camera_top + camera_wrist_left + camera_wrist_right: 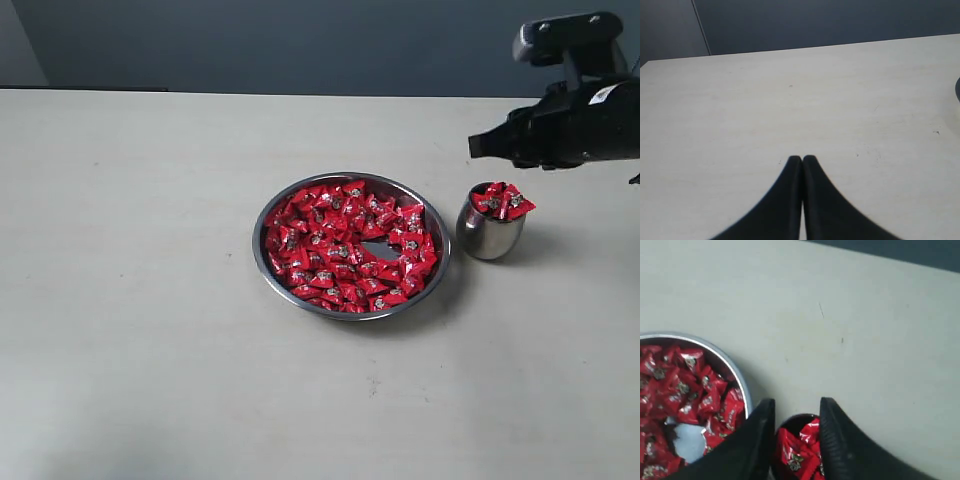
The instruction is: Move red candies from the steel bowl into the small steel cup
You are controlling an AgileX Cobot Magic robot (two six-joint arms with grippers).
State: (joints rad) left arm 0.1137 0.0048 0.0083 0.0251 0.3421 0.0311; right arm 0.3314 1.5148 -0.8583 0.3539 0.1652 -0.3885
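Observation:
The steel bowl (257,243) sits mid-table, heaped with red candies (340,240) except for a bare patch of steel at its centre. Just to its right stands the small steel cup (490,236), with red candies (503,200) piled above its rim. My right gripper (478,146) hovers just above the cup. In the right wrist view its jaws (797,402) stand apart and open, and the cup's candies (797,452) show through the gap with the bowl's rim (735,371) beside them. My left gripper (802,158) is shut over bare table and holds nothing.
The pale tabletop (130,300) stretches wide to the left of and in front of the bowl. A dark wall (300,40) runs behind the table's far edge. The right arm's black body (580,120) comes in from the right edge, above the cup.

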